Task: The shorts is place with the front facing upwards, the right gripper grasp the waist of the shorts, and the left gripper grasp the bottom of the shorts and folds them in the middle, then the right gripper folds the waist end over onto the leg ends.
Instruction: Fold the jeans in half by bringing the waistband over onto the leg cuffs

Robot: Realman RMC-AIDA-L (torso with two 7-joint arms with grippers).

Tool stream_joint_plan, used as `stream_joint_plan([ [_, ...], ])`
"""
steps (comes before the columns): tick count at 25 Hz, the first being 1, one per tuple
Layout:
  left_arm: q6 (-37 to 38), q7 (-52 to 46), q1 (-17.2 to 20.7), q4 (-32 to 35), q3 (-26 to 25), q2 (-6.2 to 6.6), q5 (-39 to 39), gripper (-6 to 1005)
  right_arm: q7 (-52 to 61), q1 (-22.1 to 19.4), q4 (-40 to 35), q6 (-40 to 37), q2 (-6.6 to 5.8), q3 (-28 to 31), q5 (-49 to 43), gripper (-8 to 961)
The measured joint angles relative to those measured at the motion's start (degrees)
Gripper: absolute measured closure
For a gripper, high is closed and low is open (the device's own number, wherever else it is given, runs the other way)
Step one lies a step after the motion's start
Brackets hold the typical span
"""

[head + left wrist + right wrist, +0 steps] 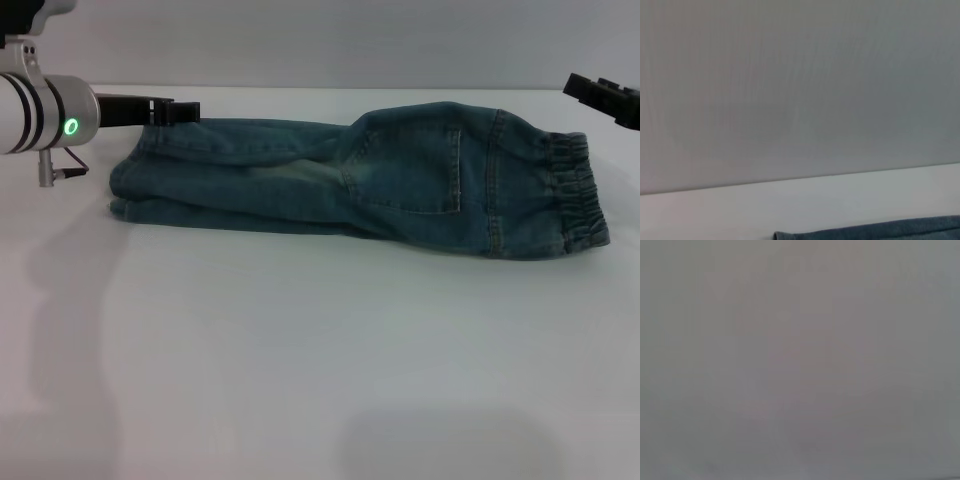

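Item: the shorts [380, 180], blue-green denim, folded lengthwise so one leg lies on the other. They lie flat across the far part of the white table [320, 360], long axis running side to side in my head view. A stitched pocket faces up near the middle; a pale faded patch shows toward my left.

Waist: the gathered elastic waistband [578, 195] is at my right end of the garment, flat on the table.

Leg ends: the bottom of the shorts [125, 190] is at my left end, the two hems stacked one over the other.

My left tool [172, 110]: slim black fingers reach in level from my left, tips right at the far corner of the leg ends. I cannot tell whether they are apart or together, but they hold no cloth. The silver wrist with its green ring light [71, 127] sits just behind.

My right tool [605, 98]: only a black part shows at the right edge, above and beyond the waistband, apart from it. Finger state cannot be told.

Left wrist view: only a strip of the denim edge [875, 231] on the table, with a plain grey wall [800, 90] behind; none of my fingers.

Right wrist view: plain grey only.
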Motion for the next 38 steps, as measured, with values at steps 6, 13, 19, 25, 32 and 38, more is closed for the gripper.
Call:
stream_joint_plan([
  [6, 0.1, 0.0, 0.2, 0.2, 0.0, -0.02, -0.6, 183, 12.7, -1.1, -5.4, -4.6, -2.97, -3.0, -5.7, 382],
  [13, 0.3, 2.1, -0.2, 0.8, 0.0, -0.02, -2.9, 183, 27.1, 1.9, -11.5, -9.6, -6.17, -3.9, -23.3, 382],
  [19, 0.8, 5.7, -0.3, 0.6, 0.1, -0.03, -7.9, 184, 31.1, 4.6, -12.0, -4.8, -6.02, -4.2, -32.7, 381],
  [25, 0.9, 6.6, 0.0, 0.6, 1.1, -0.15, -10.5, 184, 31.3, 4.9, -10.5, 2.9, -4.07, -5.0, -33.4, 382],
  [32, 1.1, 6.6, 0.6, 0.7, 1.6, -0.19, -11.7, 185, 31.2, 5.5, -7.1, 6.7, -3.43, -6.4, -33.0, 382],
  [38, 0.9, 6.6, 0.7, 0.2, 1.6, -0.2, -12.2, 185, 31.0, 6.3, -6.3, 8.2, -1.59, -6.4, -32.8, 381],
])
